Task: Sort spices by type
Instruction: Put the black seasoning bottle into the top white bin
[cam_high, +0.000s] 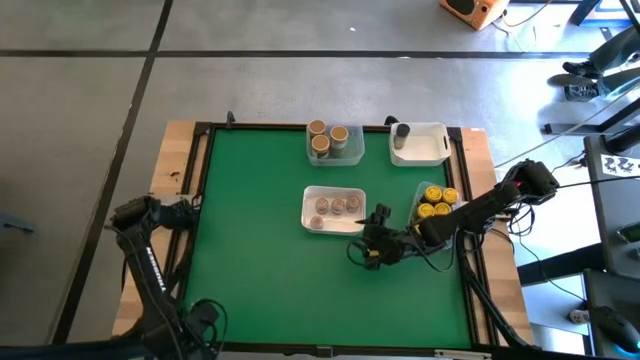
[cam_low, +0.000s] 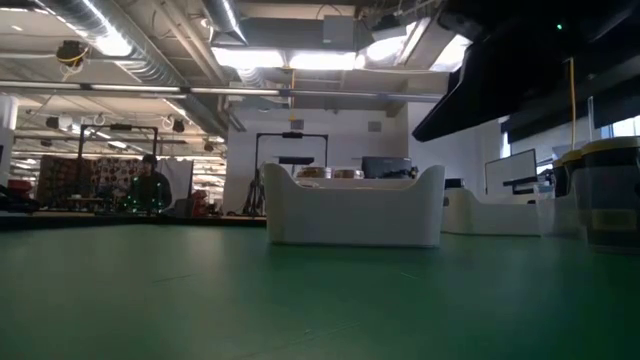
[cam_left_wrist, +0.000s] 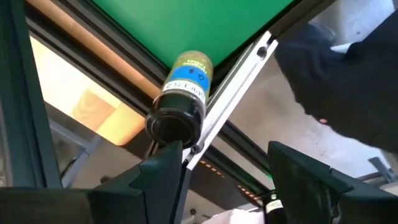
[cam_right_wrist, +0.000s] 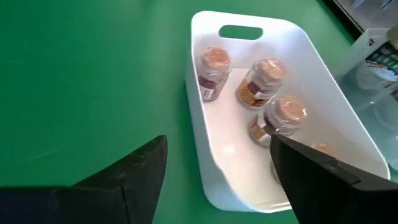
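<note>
Right end effector (cam_right_wrist: 217, 180) hovering wide open beside white tray (cam_right_wrist: 205, 162)
Left end effector (cam_left_wrist: 221, 180) is gaping behind a blue-labelled jar (cam_left_wrist: 180, 93) (print unreadable), shown only by its wrist view.

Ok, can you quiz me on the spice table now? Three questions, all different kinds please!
1. True or false: the right gripper is holding a jar.
2. How many tan-lidded jars stand in the clear tray at the table's far edge?
3. What colour are the lids of the jars next to the right arm? A) yellow B) blue C) red

Key:
1. False. Its fingers are open and empty, close to the white tray in the middle.
2. Three.
3. A, yellow.
</note>
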